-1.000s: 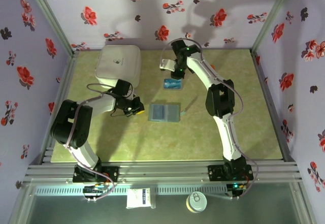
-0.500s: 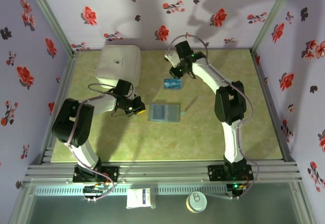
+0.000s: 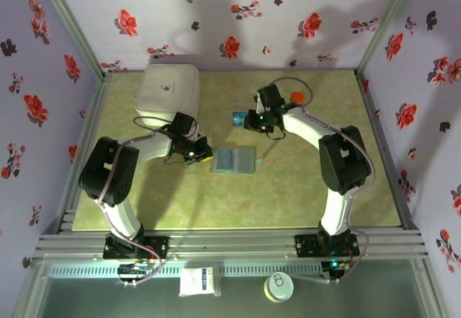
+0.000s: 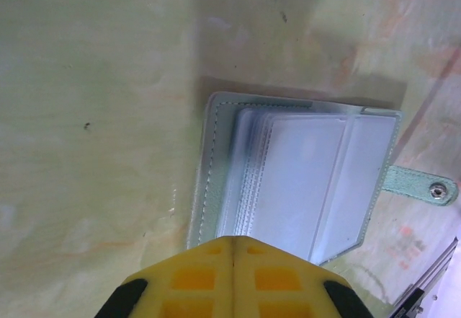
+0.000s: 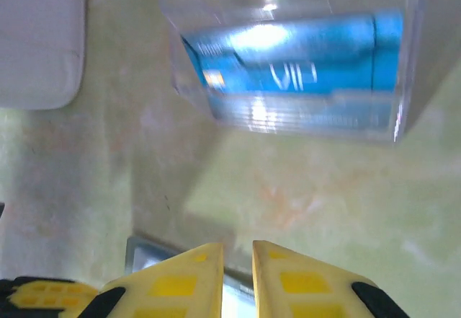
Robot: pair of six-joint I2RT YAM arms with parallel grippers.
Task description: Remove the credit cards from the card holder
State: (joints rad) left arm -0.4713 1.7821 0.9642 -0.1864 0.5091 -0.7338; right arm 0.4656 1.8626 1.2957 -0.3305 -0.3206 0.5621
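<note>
The card holder lies open and flat in the middle of the table, its clear sleeves facing up and its stud tab sticking out to one side. One of the credit cards, blue-teal with "VIP" on it, rests inside a clear plastic piece just behind the holder. My left gripper is shut with nothing between its fingers, its tips over the holder's left edge. My right gripper hangs low between the blue card and the holder's far edge, with a narrow empty gap between its fingers.
A big white rounded box stands at the back left, and its corner also appears in the right wrist view. Metal frame rails and flowered walls enclose the green table.
My right arm has swung down from the back of the table to just over the blue card and the holder's far edge. My left gripper has edged slightly toward the holder.
</note>
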